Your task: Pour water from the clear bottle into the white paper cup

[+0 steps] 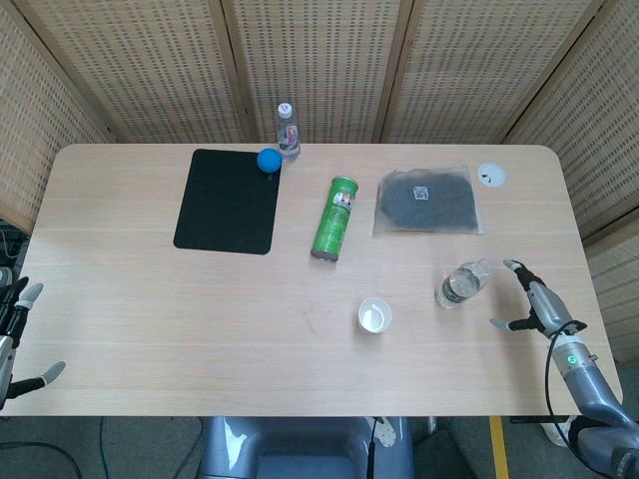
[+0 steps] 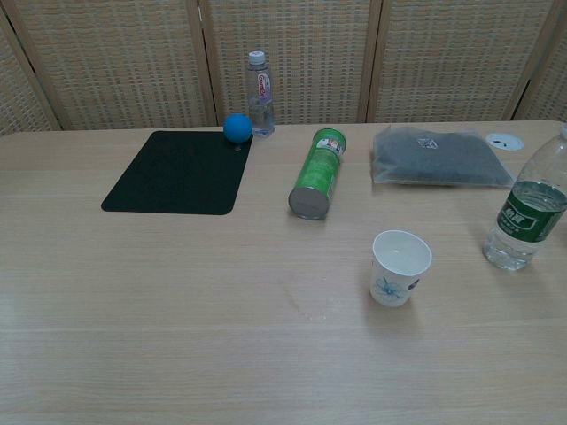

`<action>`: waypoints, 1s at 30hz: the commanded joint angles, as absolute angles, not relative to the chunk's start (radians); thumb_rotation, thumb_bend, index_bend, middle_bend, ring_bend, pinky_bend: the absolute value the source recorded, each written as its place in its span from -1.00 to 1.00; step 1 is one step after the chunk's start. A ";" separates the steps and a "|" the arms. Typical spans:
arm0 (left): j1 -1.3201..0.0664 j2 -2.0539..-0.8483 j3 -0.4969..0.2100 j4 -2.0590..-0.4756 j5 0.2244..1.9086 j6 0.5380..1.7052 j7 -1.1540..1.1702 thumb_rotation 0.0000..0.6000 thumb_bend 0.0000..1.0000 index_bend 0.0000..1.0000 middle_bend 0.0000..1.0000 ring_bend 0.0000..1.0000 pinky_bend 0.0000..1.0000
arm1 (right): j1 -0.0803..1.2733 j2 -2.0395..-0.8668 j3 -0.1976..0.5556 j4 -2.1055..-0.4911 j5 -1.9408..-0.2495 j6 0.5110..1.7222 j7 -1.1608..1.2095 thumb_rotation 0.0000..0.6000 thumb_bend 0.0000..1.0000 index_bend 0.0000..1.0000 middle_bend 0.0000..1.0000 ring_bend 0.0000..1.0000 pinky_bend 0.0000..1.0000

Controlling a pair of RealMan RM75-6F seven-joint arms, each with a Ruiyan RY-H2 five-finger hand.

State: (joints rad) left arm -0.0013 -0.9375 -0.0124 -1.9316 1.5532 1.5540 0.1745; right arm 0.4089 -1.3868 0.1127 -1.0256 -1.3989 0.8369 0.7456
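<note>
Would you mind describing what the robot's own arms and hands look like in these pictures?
Only the head view shows them. The right robot hand has a pale grey metallic body with dark fingers ending in light tips; behind it sits a grey wrist with a small green light and a thin black cable looping alongside. Of the left robot hand only dark fingers with pale grey tips appear at the frame edge. No markings are legible.

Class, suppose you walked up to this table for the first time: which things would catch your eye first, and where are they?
The bright green can lying on its side mid-table stands out, as does the blue ball at the far corner of the black mat. Nearer the front, the white paper cup stands upright, with the green-labelled clear bottle to its right and the right hand open beside it.
</note>
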 commanded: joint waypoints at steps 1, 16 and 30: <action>-0.007 -0.939 -0.017 -1.932 1.543 1.546 0.179 1.00 -0.81 -1.00 -1.00 -1.00 -1.00 | 0.442 -1.423 0.116 -0.983 -1.404 0.802 0.811 1.00 -1.00 -1.00 -1.00 -1.00 -1.00; -0.027 -0.944 -0.032 -1.933 1.497 1.516 0.195 1.00 -0.81 -1.00 -1.00 -1.00 -1.00 | 0.515 -1.524 0.138 -0.914 -1.427 0.780 1.050 1.00 -1.00 -1.00 -1.00 -1.00 -1.00; -0.034 -0.944 -0.034 -1.934 1.484 1.509 0.195 1.00 -0.81 -1.00 -1.00 -1.00 -1.00 | 0.545 -1.594 0.106 -0.832 -1.479 0.805 1.232 1.00 -1.00 -0.89 -0.77 -0.98 -1.00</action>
State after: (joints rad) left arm -0.0338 -0.9436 -0.0344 -1.9334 1.4837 1.5091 0.1956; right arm 0.5403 -1.5819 0.1107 -0.8469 -1.4749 0.7996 1.2232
